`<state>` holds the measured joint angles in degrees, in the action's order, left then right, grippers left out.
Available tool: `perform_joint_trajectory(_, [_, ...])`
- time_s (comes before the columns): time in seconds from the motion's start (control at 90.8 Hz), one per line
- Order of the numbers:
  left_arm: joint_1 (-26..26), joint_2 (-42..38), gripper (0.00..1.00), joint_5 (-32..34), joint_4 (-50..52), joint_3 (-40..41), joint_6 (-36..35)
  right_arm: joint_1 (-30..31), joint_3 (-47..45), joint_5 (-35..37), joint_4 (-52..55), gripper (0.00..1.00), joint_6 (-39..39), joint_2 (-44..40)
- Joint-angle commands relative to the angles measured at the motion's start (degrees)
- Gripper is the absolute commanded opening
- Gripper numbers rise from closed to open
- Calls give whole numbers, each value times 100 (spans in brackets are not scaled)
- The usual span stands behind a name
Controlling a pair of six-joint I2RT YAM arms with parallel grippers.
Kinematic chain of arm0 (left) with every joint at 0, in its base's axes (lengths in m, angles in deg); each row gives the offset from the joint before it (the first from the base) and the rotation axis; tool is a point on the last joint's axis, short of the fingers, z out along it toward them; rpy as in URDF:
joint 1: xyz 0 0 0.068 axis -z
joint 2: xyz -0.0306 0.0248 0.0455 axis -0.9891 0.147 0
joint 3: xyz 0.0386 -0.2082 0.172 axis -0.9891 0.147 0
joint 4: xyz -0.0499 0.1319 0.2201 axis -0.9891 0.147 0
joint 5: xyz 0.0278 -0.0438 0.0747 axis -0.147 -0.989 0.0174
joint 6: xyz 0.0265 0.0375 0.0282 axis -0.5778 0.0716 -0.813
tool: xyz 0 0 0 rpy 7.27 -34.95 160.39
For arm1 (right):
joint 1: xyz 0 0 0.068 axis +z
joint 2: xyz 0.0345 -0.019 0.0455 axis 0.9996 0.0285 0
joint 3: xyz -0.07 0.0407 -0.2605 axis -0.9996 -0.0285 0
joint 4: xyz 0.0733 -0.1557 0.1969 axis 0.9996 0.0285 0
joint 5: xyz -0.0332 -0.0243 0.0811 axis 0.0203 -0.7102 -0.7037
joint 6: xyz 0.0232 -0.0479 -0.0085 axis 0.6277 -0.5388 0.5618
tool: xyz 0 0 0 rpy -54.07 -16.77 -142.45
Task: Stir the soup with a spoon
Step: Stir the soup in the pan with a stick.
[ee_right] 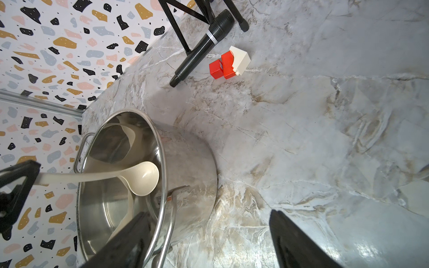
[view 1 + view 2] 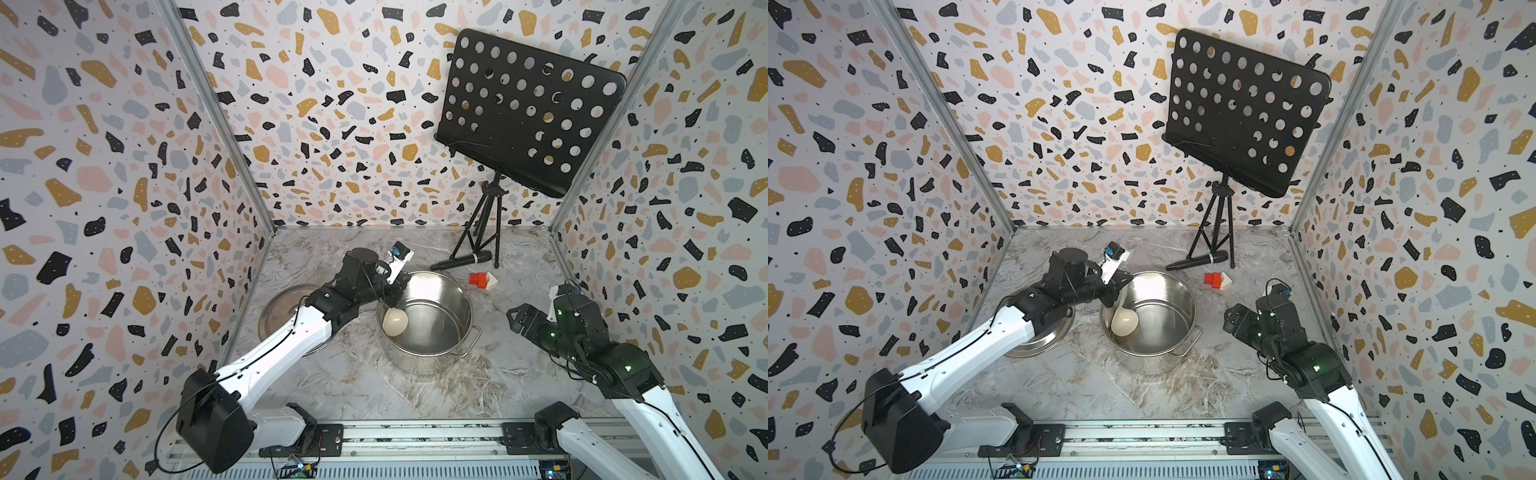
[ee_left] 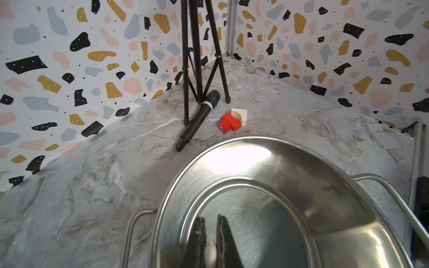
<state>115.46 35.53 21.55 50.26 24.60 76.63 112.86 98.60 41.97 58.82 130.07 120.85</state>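
The cream-white spoon's bowl (image 2: 395,322) (image 2: 1124,322) (image 1: 145,177) hangs inside the steel pot (image 2: 461,291) (image 2: 1183,299) (image 1: 190,157) near its left wall. My left gripper (image 2: 390,291) (image 2: 1119,286) (image 3: 211,218) is above the pot's left rim, shut on the spoon's handle (image 3: 210,253), which runs down from the jaws. Soup is not in view; the pot's bottom (image 3: 267,220) shows bare steel. Right of the pot, my right gripper (image 2: 515,320) (image 2: 1231,318) (image 1: 210,214) stands open and holds nothing, one finger close to the pot's side handle (image 2: 471,340).
A steel lid (image 2: 282,307) lies left of the pot under my left arm. Behind the pot lie a black microphone (image 2: 461,261) and red and white blocks (image 2: 482,280). A black music stand (image 2: 528,112) on tripod legs (image 2: 482,232) stands at the back right.
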Motion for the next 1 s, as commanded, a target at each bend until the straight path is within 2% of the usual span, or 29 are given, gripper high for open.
perform_joint_trajectory(0.0, [-28,404,0,-160,-610,-608,50,-22,221,21,87,85,-93,-34])
perform_joint_trajectory(0.154, [98,1159,0,-442,-700,-1334,260,-15,189,49,85,85,-52,-79])
perform_joint_trajectory(0.33, [644,1767,0,-471,-434,-1968,62,-15,136,99,92,85,-14,-164])
perform_joint_trajectory(0.474, [1180,1936,0,-457,-147,-2175,-201,-16,87,145,92,85,25,-215])
perform_joint_trajectory(0.628, [1646,1805,0,-448,96,-2103,-361,-15,39,170,88,85,57,-218])
perform_joint_trajectory(0.881, [2378,1228,0,-366,585,-1508,-520,-16,-123,149,-106,85,100,-204])
perform_joint_trajectory(0.991, [2486,870,0,-257,738,-1129,-491,-16,-188,107,-217,85,117,-173])
